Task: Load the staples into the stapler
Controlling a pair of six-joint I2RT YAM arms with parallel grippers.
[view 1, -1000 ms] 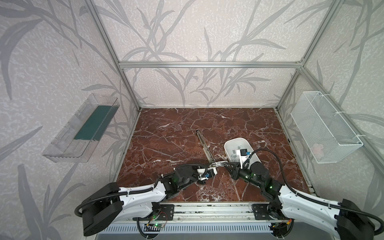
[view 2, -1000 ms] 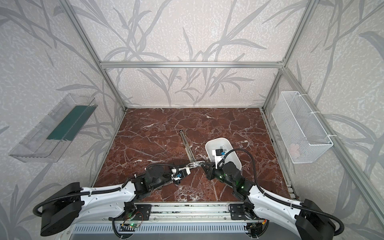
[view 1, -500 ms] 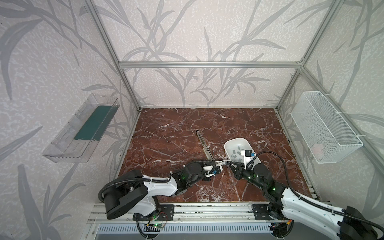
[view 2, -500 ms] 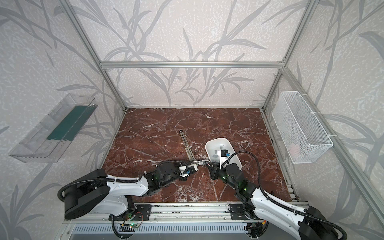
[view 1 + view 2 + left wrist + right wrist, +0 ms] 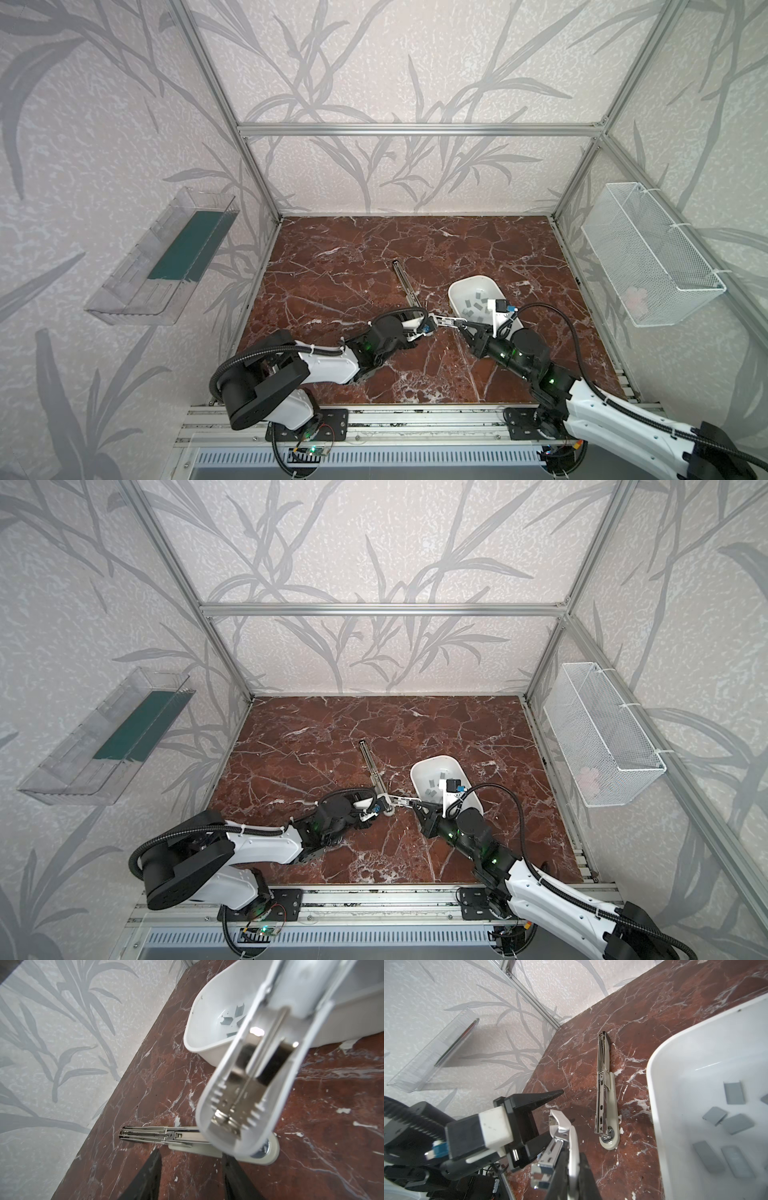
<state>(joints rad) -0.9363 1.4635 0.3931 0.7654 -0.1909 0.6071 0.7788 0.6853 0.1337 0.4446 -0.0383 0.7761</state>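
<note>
A white stapler [image 5: 446, 322] [image 5: 400, 800] hangs in the air above the front of the table, its metal magazine swung out. My right gripper [image 5: 572, 1155] [image 5: 465, 326] is shut on its white cover [image 5: 560, 1124]. My left gripper [image 5: 191, 1154] [image 5: 430, 326] stands open just beside the stapler's other end [image 5: 249, 1095], and nothing lies between its black fingers [image 5: 537, 1097]. A beige stapler [image 5: 405, 282] [image 5: 604, 1093] lies opened flat on the marble. The staples [image 5: 735, 1124] [image 5: 228, 1021] [image 5: 478, 305], several grey strips, lie loose in a white tray [image 5: 453, 291] [image 5: 675, 1064].
The flat beige stapler [image 5: 371, 766] lies just behind both grippers and the tray [image 5: 415, 771] right of it. A clear shelf [image 5: 183, 253] with a green sheet hangs on the left wall, a white wire basket [image 5: 648, 253] on the right wall. Aluminium posts frame the table.
My left gripper's jaws have parted; they were shut at the white stapler before. Both arms have carried that stapler a little back and towards the tray, and the left elbow has risen.
</note>
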